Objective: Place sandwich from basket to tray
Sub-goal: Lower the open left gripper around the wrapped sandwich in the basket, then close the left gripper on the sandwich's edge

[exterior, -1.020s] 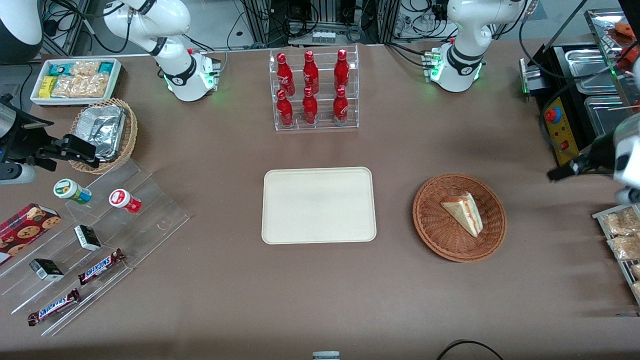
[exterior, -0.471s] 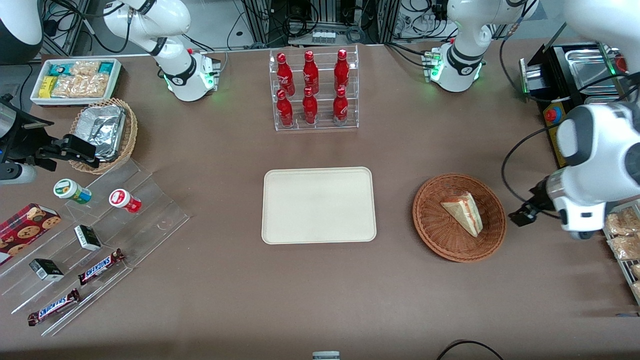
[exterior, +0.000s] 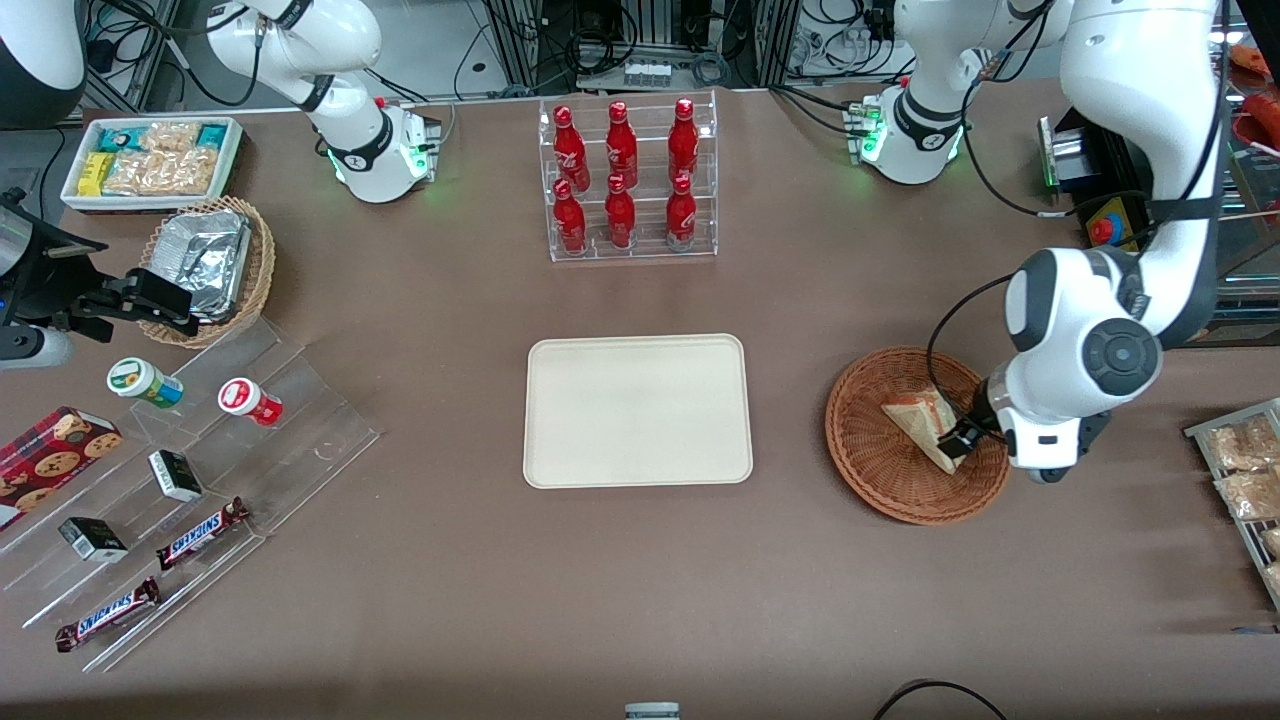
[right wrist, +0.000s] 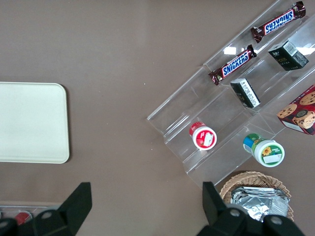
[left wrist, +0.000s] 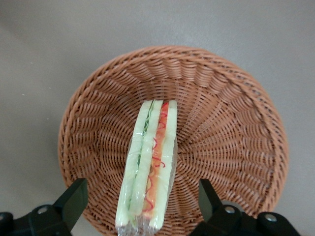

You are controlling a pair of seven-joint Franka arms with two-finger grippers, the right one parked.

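1. One small triangular wedge of pale bread with red-orange and green filling, the clear-wrapped sandwich [exterior: 922,420], lies in the round, shallow, reddish-brown woven wicker basket [exterior: 880,480], at about the basket's centre in the front view.
2. Seen from the left wrist, the sandwich [left wrist: 149,164] stands on edge with its layered edge up, touching the weave of the basket [left wrist: 231,113].
3. Over the basket, just right of its centre, hangs the left arm's black two-finger gripper [exterior: 958,436], its fingers spread wide apart.
4. From the wrist camera the gripper [left wrist: 140,204] straddles the sandwich's near end; one black finger [left wrist: 74,199] and its mate flank the wedge, both apart from the wrap, so nothing is held.
5. At 9 o'clock of the basket, well apart from it, lies the flat cream-white rectangular tray [exterior: 637,410] with rounded corners and a low rim.
6. At 12 o'clock of the tray stands a clear acrylic rack of red bottles [exterior: 625,180].
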